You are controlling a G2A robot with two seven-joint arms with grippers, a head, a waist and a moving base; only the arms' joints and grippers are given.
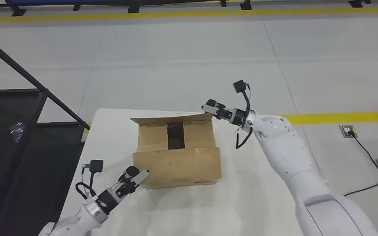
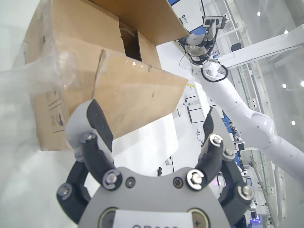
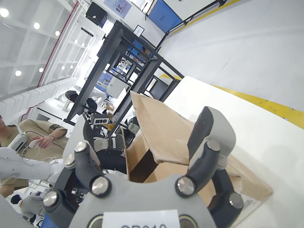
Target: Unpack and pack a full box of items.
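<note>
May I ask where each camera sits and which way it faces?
Top view: above the arms, looking down at the white table and cardboard box; left gripper and right gripper show.
Left wrist view: on the left wrist, facing the box's flaps; its open gripper shows, right arm beyond.
Right wrist view: on the right wrist, facing across the box; its open gripper shows.
Shared: all show the box.

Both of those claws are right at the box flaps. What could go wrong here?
The right gripper is open at a flap of the cardboard box; a hard pull might tear it or drag the box across the table. Loose clear film at the box's corner could snag the left gripper.
</note>
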